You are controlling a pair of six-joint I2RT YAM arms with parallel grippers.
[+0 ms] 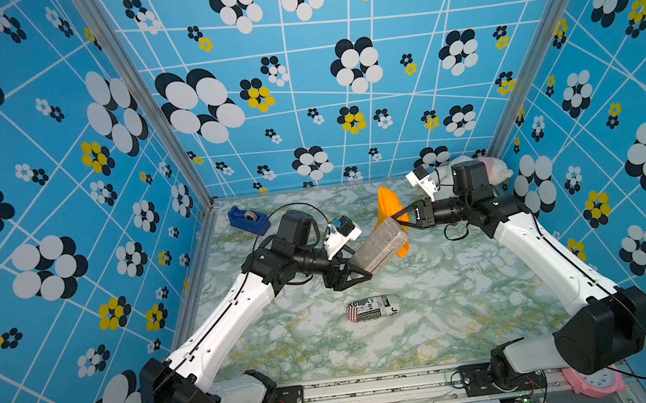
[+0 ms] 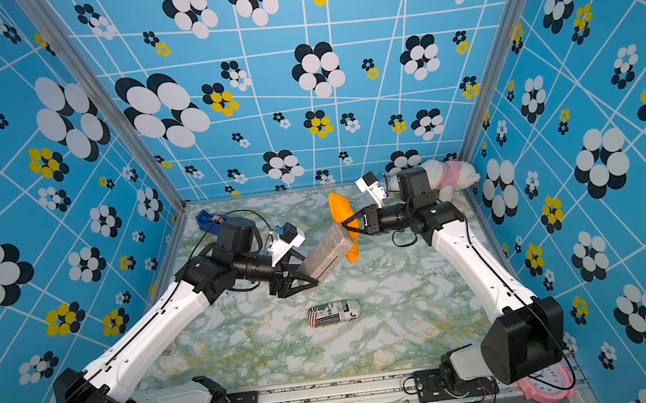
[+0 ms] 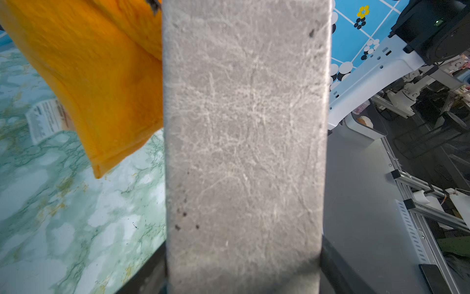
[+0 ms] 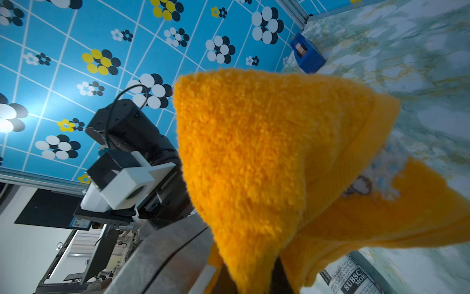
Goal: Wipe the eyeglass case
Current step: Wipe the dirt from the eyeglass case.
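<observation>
Overall, the worktop [image 1: 451,304] is a glossy marble print in pale green and white with yellow veins. It is boxed on three sides by blue walls [image 1: 299,88] crossed with white lines and scattered with flowers of white, black and yellow ovals. Aluminium posts stand in the far corners. A blue tape dispenser [image 1: 248,219] sits in the far left corner and a white plush toy [image 2: 450,176] with pink clothing in the far right. A pink clock [image 2: 547,386] lies off the near right edge.

The right arm's wrist hides part of the toy, and the arm's base covers part of the clock. The grey eyeglass case [image 1: 381,245] is off the worktop, tilted above its middle, its near end clamped between the left fingers [image 1: 350,281]. The right fingers [image 1: 410,224] are closed on an orange towel [image 1: 388,203], which hangs behind the case's far end. In the right wrist view the towel covers those fingers, and a pale patch on it is too blurred to read. In the left wrist view the case fills the middle, with the fingers only dark slivers beside it.

The case is a long, flat-sided box with a mottled, fibrous surface, a few dark specks and a dark seam along one side. The towel is thick fluffy terry with a stitched hem. A newsprint-patterned case [image 1: 373,308] with rounded ends lies flat nearer the robot, well apart from both.
</observation>
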